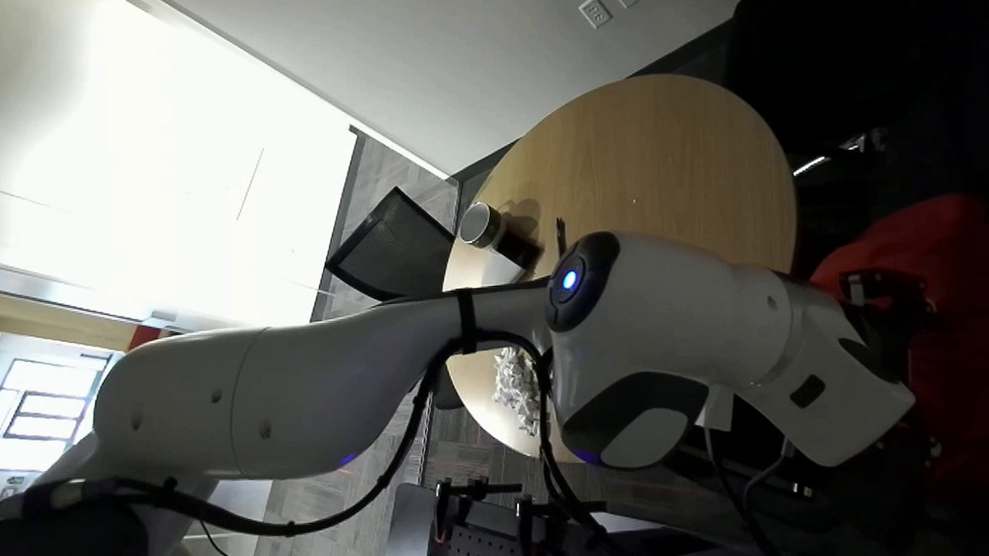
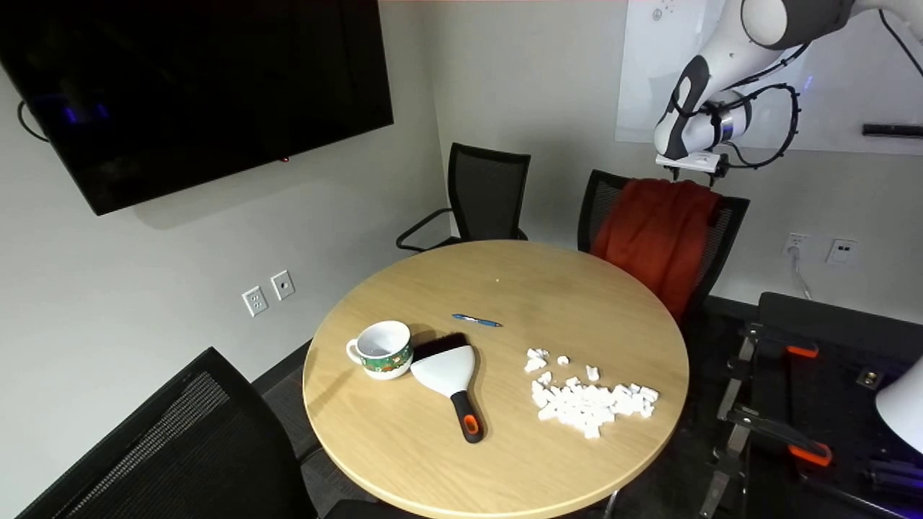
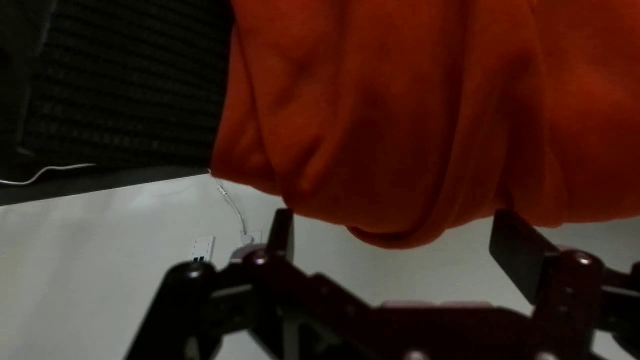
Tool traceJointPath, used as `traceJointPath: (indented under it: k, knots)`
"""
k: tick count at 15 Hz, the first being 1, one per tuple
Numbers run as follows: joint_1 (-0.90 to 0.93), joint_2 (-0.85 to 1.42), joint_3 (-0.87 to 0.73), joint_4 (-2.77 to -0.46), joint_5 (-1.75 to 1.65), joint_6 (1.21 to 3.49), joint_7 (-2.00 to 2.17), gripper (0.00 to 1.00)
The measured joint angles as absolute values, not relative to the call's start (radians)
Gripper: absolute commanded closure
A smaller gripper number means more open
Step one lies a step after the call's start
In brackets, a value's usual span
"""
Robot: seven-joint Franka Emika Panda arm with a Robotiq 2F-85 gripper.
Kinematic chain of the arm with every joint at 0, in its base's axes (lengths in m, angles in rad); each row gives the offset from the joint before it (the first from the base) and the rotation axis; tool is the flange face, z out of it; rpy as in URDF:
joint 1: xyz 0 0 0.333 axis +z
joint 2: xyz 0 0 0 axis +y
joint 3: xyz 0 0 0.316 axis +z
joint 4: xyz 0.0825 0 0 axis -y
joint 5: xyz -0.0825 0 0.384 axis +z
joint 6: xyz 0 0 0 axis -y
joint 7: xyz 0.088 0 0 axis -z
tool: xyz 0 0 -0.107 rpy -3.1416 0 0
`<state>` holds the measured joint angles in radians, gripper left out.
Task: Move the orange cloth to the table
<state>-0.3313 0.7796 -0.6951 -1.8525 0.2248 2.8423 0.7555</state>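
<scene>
A grey wall point(image 2: 180, 288) bears a black flat-panel screen point(image 2: 202, 94). Near it stands a round, light-wood table point(image 2: 548, 281), with black mesh chairs point(image 2: 166, 440) around it. The red-orange fabric cloth point(image 2: 652, 231) is draped over the backrest of one chair at the table edge; contact between cloth and table cannot be determined. The table carries a heap of small white irregular pieces point(image 2: 588, 407); a white flared hand brush point(image 2: 447, 371) with black bristles and a black-and-orange handle; an upright white cup point(image 2: 384, 342) with a green patterned band, just beside the bristles; and a slim blue pen point(image 2: 476, 319).

The white jointed robot arm point(image 1: 414, 338) extends across an exterior view, obstructing sight of part of the table. Its wrist is directed downward above the cloth-covered backrest. The black two-finger gripper point(image 3: 392, 225) has its fingers point(image 3: 517, 250) spread wide apart. In the wrist view, a rounded fold of cloth shows in line with the gap; contact with the fingers cannot be determined.
</scene>
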Motion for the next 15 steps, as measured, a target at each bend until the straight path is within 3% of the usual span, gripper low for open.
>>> traceJointPath:
  k: [5,6,8,15]
  knots:
    - [-0.340,0.845,-0.699,-1.791,0.225,2.812,0.798,0.00]
    - [-0.342,0.851,-0.699,-1.782,0.225,2.810,0.802,0.25]
    - [-0.346,0.860,-0.699,-1.767,0.225,2.802,0.809,0.34]
    - [-0.349,0.863,-0.699,-1.744,0.225,2.800,0.809,0.87]
